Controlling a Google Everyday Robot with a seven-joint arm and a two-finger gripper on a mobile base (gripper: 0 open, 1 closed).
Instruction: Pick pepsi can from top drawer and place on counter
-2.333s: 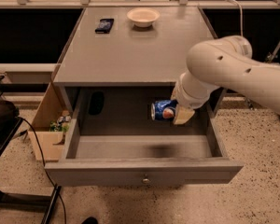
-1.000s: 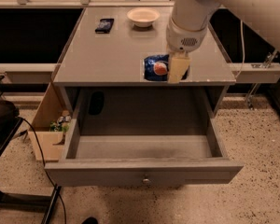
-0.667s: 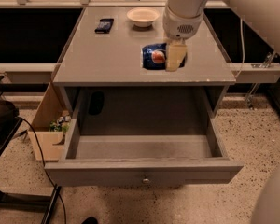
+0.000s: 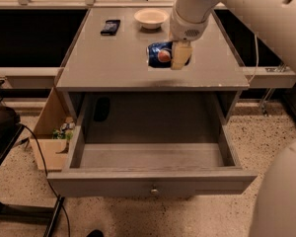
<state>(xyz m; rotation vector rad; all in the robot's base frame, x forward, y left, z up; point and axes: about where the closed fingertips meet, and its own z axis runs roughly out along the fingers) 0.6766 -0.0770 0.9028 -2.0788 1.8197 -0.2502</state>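
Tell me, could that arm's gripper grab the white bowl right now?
Probably not yet. The gripper hangs over the counter near the bowl, nothing between them, but its jaws are shut on the pepsi can, which it must set down first.

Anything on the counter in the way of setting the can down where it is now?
Nothing visible. The end effector grips the pepsi can over a bare stretch of counter; the bowl and dark phone lie farther back, apart from it.
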